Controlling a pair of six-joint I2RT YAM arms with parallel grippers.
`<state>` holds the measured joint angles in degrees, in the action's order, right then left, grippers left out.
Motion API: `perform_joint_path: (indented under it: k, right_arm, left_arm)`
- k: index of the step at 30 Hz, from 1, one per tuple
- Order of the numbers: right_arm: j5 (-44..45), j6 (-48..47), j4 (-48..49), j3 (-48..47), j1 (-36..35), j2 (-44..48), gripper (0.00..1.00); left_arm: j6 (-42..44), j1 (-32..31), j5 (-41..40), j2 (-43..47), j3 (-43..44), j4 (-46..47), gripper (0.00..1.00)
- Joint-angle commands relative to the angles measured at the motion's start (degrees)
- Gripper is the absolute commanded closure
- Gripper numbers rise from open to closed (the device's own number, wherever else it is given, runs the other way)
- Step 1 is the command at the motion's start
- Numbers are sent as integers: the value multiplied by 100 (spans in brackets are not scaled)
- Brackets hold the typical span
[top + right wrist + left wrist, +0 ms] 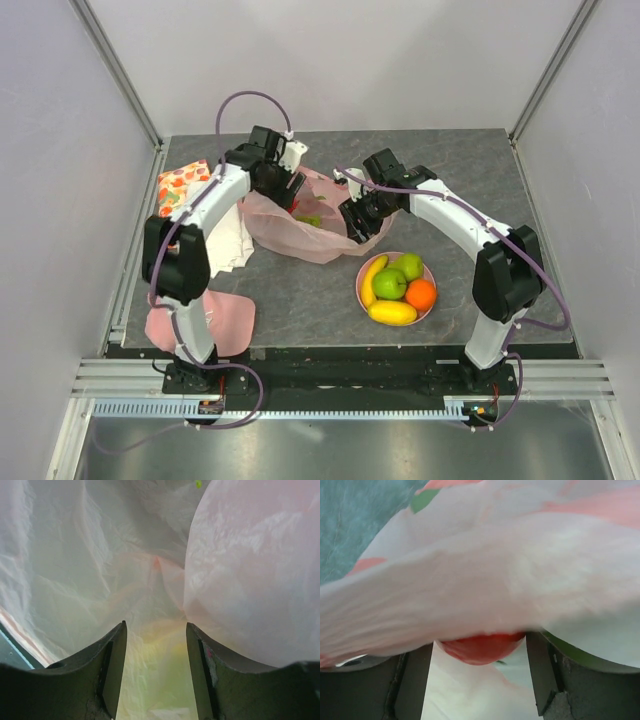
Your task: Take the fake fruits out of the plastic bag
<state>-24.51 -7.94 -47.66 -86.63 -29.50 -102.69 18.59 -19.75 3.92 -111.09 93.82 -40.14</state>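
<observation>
At the crinkly pale-pink plastic bag point(300, 228) on the tabletop point(480, 170), the left fingers point(412, 680) gape around a glossy red fake apple point(482, 651) while the right fingers point(112, 665) stand apart against film, where draped plastic risks being pinched with the fruit, dragging the bag along.

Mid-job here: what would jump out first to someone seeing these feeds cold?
The crumpled pink plastic bag mid-table, with the left gripper and right gripper both at it. Beside it, a pink plate already holds bright fake fruits. In the left wrist view, a red fruit shows between the fingers.
</observation>
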Motion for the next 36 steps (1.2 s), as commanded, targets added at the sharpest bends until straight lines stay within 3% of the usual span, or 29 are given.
perform_joint_path:
  k: [1, 5, 13, 16, 20, 23, 26, 27, 31, 36]
  right_arm:
    - [227, -190, 2, 14, 5, 215, 42]
    - [351, -243, 20, -12, -4, 136, 41]
    - [527, -400, -137, -459, 58, 171, 41]
    - [-86, -602, -497, -1178, 417, 293, 39]
    - [-1493, -613, -956, -2951, 1489, 382, 33]
    - [-1600, -410, -859, -3185, 2096, 645, 27]
    - [-1661, -489, -824, -2644, 2422, 961, 24]
    - [-1819, -489, -746, -2361, 2440, 1110, 20]
    - [-2268, -138, -438, -903, 2440, 1103, 19]
    - [-2128, -102, -332, -864, 2440, 1050, 17]
  left_arm:
    - [-198, 93, 1688, 1185, 461, -362, 89]
    - [-294, 199, 3199, 1695, 488, -556, 92]
    - [-373, 235, 4607, 2152, 664, -907, 98]
    - [-478, 226, 5213, 2302, 848, -978, 98]
    - [-558, 94, 5408, 2486, 1208, -1013, 98]
    - [-138, -606, 5198, 2574, 1314, -1337, 98]
    - [434, -1265, 4890, 2478, 1218, -1803, 98]
    - [496, -1355, 4846, 2434, 1174, -1839, 98]
    - [409, -1523, 4741, 2179, 1086, -1813, 98]
    - [400, -1593, 4530, 2118, 1156, -1717, 98]
